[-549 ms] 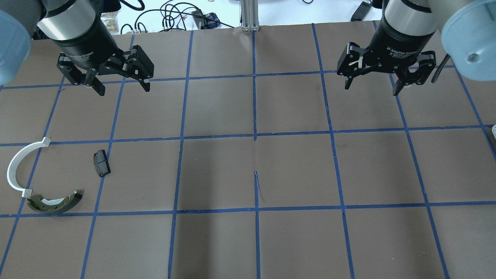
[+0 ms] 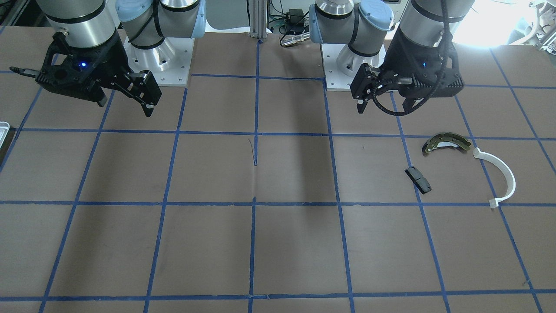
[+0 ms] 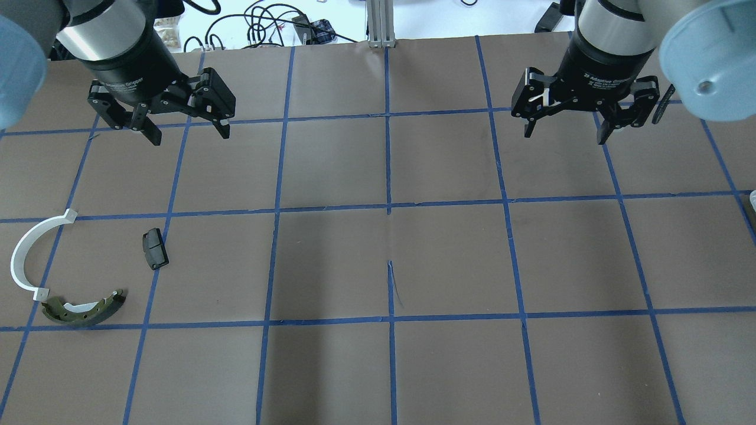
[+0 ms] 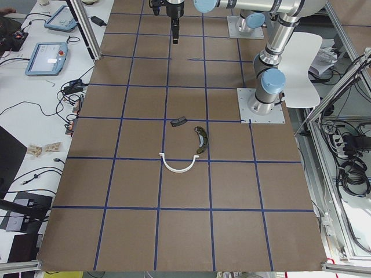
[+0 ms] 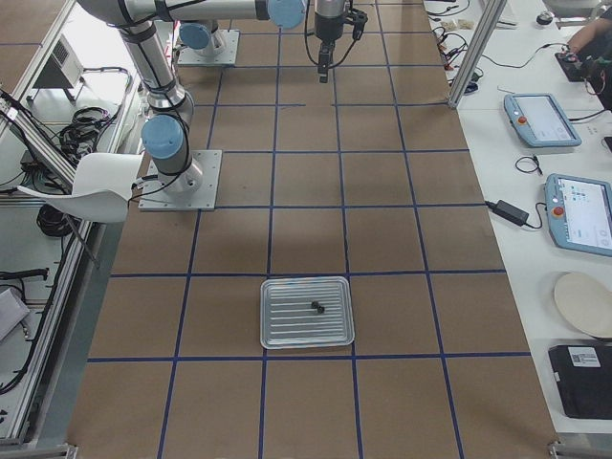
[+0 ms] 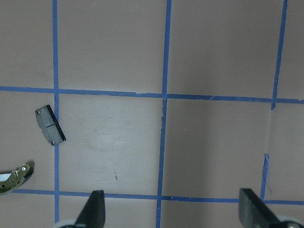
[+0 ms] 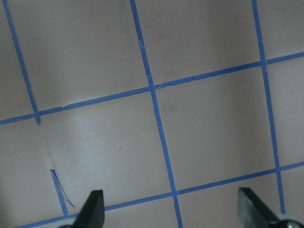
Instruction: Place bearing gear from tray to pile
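Observation:
The silvery tray (image 5: 287, 330) lies on the table in the exterior right view, with a small dark bearing gear (image 5: 317, 307) on it. Only the tray's edge shows in the front view (image 2: 3, 127) and in the overhead view (image 3: 752, 199). The pile is an olive brake shoe (image 3: 85, 310), a black pad (image 3: 155, 248) and a white arc (image 3: 29, 254). My left gripper (image 3: 190, 137) is open and empty, high above the table and beyond the pile. My right gripper (image 3: 565, 136) is open and empty, far from the tray.
The table is brown paper with a blue tape grid. An aluminium post (image 3: 381, 23) and cables (image 3: 254, 26) lie beyond the far edge. In the left wrist view the pad (image 6: 50, 125) and the brake shoe's tip (image 6: 14, 172) sit at the left.
My right arm has shifted slightly, but its gripper has stayed in place. The left arm and the pile have not moved.

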You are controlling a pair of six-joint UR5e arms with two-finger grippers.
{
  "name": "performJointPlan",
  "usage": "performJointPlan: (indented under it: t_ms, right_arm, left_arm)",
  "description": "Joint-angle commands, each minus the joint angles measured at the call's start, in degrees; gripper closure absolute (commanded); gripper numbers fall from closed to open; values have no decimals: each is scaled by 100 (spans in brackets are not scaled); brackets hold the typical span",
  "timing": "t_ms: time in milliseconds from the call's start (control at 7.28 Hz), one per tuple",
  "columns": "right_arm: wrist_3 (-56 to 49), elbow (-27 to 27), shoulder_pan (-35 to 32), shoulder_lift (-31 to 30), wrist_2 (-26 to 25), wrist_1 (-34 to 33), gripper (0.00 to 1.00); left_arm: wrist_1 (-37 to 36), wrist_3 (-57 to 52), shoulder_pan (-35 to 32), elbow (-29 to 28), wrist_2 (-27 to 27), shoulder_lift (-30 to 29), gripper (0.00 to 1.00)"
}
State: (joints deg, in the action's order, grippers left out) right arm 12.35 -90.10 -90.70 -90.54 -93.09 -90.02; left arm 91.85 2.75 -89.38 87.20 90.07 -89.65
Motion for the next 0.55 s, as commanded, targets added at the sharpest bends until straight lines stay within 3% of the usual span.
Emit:
performJointPlan:
  t_ms: [0, 137, 412]
  right_arm:
    - [-241, 245, 419, 45, -95, 359, 0]
    - [-1199, 413, 1004, 45, -78, 658, 0]
    - [-3858, 415, 2139, -8, -348, 601, 0]
  left_arm:
    - [0, -3, 0, -1, 2, -9, 0]
    - [0, -3, 0, -1, 2, -9, 0]
    - [0, -3, 0, -1, 2, -9, 0]
